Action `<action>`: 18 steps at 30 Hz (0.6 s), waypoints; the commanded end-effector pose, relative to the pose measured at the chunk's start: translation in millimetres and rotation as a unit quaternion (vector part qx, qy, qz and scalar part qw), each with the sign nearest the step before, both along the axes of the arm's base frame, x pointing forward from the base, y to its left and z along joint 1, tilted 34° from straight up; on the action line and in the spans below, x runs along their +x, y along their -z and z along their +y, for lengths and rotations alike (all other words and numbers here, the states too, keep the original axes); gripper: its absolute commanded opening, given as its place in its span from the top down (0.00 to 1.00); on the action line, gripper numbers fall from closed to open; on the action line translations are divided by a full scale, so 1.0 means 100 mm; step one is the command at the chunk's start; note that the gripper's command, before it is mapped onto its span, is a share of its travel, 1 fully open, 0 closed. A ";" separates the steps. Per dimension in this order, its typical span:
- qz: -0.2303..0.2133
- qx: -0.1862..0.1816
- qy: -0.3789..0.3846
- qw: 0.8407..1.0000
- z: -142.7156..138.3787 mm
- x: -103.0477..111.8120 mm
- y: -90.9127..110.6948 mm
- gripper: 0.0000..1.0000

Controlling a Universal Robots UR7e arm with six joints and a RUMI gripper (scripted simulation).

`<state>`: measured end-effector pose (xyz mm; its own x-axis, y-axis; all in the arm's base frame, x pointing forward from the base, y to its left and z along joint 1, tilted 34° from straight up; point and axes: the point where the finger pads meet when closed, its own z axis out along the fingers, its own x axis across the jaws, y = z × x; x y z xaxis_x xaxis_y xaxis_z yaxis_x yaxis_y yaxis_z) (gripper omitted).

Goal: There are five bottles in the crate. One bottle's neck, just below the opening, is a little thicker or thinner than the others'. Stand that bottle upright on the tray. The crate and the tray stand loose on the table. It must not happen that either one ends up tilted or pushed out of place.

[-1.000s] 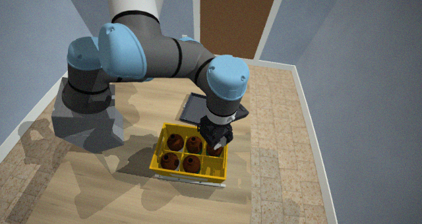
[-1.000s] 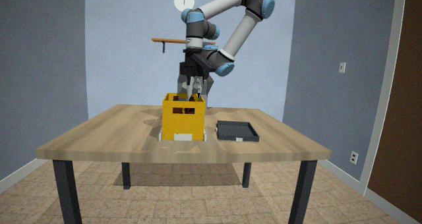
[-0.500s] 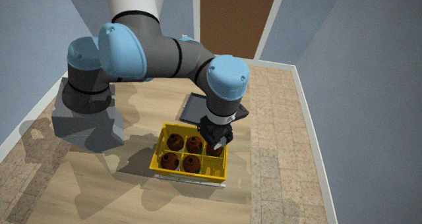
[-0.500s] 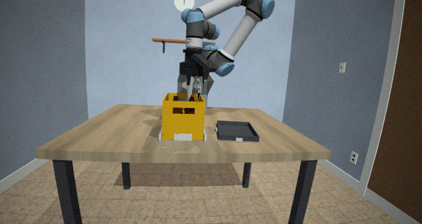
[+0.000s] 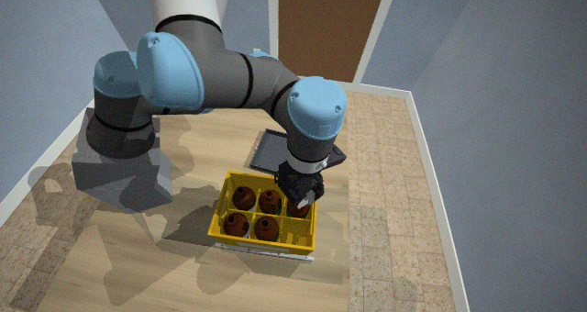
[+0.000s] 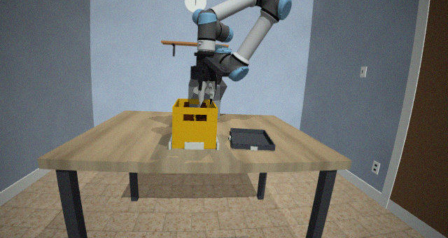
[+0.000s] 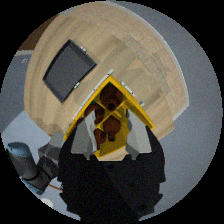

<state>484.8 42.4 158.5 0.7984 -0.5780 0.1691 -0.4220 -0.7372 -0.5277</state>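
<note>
The yellow crate (image 5: pixel 261 245) (image 6: pixel 194 134) (image 7: pixel 137 107) stands on the table. It holds bottles in two rows: brown bottles (image 5: pixel 244 198) (image 5: pixel 271 202) (image 5: pixel 298 209) fill the back row in the top view, and brown bottles (image 5: pixel 236 226) (image 5: pixel 266 229) stand in the front row. The front right compartment is empty. My gripper (image 5: pixel 303 201) (image 6: pixel 206 102) (image 7: pixel 111 109) is partly open, pointing down at the crate's top. A bottle shows between its fingertips in the wrist view, but nothing is clasped. Neck differences are too small to tell. The dark tray (image 5: pixel 272 150) (image 6: pixel 250 138) (image 7: pixel 68 72) is empty.
The tray lies behind the crate in the top view and to its right in the exterior view, with a low rim. The crate's walls and yellow dividers surround the bottles. White brackets (image 6: pixel 218 145) sit at the crate's foot. The arm hides part of the tray in the top view.
</note>
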 end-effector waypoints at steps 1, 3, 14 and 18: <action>0.000 0.000 0.000 1.000 0.00 0.00 0.00 0.62; 0.000 0.000 0.000 1.000 0.00 0.00 0.00 0.62; 0.000 0.000 0.000 1.000 0.01 0.02 0.03 0.62; 0.000 0.000 0.000 1.000 0.02 0.03 0.06 0.62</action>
<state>486.7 44.0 154.8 0.7984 -0.5779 0.1690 -0.4219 -0.7372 -0.5277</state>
